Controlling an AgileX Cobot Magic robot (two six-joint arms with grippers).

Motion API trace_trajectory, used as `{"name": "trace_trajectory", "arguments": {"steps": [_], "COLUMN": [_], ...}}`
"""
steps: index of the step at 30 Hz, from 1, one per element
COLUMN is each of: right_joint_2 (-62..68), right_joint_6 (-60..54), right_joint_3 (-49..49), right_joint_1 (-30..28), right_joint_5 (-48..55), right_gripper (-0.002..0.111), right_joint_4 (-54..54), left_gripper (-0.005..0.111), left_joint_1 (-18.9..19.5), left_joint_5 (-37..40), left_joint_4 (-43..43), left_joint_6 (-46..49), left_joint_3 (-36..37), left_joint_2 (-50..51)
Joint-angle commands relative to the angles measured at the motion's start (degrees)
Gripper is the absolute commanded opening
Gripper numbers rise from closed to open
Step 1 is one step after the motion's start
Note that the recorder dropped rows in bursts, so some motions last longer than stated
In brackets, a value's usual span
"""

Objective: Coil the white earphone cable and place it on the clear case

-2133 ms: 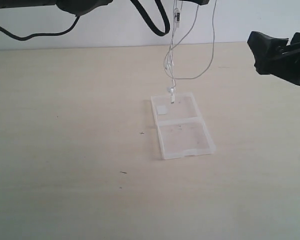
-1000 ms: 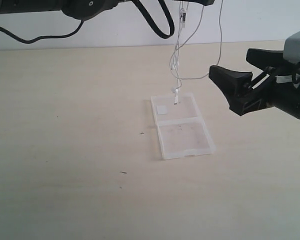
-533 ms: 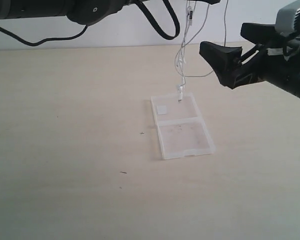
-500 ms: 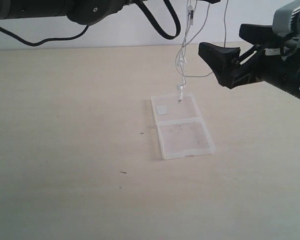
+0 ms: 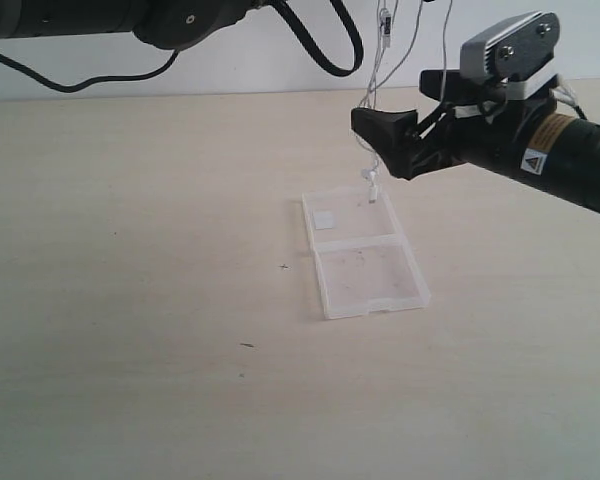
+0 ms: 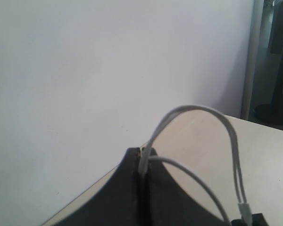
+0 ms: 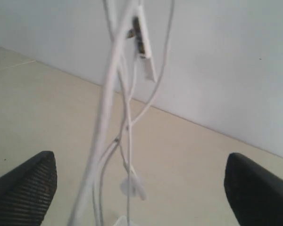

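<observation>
The white earphone cable (image 5: pixel 378 66) hangs in loose loops from above the top edge of the exterior view. Its earbuds (image 5: pixel 372 186) dangle just over the far half of the clear case (image 5: pixel 365 270), which lies open and flat on the table. In the left wrist view my left gripper (image 6: pixel 144 159) is shut on the white earphone cable (image 6: pixel 198 110), which arches out from its tips. My right gripper (image 5: pixel 392 108) is wide open, with the hanging strands between its fingers. In the right wrist view the cable (image 7: pixel 108 108), an earbud (image 7: pixel 133 186) and the inline piece (image 7: pixel 142 42) hang between the right gripper's (image 7: pixel 141 183) fingertips (image 7: pixel 35 181).
The light wooden table (image 5: pixel 130 260) spreads around the case, with a white wall behind it. The left arm (image 5: pixel 130 15) and its thick black cable loop (image 5: pixel 330 55) cross the top of the exterior view. The right arm's body (image 5: pixel 570 150) reaches in from the right.
My right gripper has swung in from the right and now has its open fingers around the hanging cable. The cable and earbuds have drifted slightly right, staying over the case's far half.
</observation>
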Motion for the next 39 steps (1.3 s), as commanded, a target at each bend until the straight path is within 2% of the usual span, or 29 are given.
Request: {"name": "trace_trajectory", "arguments": {"steps": [1,7,21,29,37,39], "right_joint_2": [2.0,4.1,4.5,4.5,4.5,4.5], "right_joint_6": [-0.3,-0.3,0.2,2.7,5.2,5.2], "right_joint_3": [-2.9,-4.8,-5.5,-5.5,-5.5,-5.5], "right_joint_1": [2.1,2.1,2.1,2.1,2.1,2.1], "right_joint_5": [-0.5,1.1,-2.7,-2.8,-2.8,-2.8], "right_gripper": [0.09,0.088,0.075,0.052,0.049,0.044], "right_joint_4": [1.5,2.9,2.9,2.9,1.6,1.2], "left_gripper": [0.0,0.0,0.0,0.0,0.0,0.0], "left_joint_1": [0.1,0.1,0.1,0.1,0.1,0.1], "left_joint_5": [-0.6,-0.6,-0.6,-0.6,-0.6,-0.6], "left_joint_4": [-0.3,-0.3,-0.3,-0.3,-0.3,-0.3], "left_joint_6": [-0.5,-0.5,-0.5,-0.5,-0.5,-0.5], "left_joint_3": [-0.1,-0.1,-0.1,-0.1,-0.1,-0.1], "left_joint_2": [-0.3,-0.3,-0.3,-0.3,-0.3,-0.3]}}
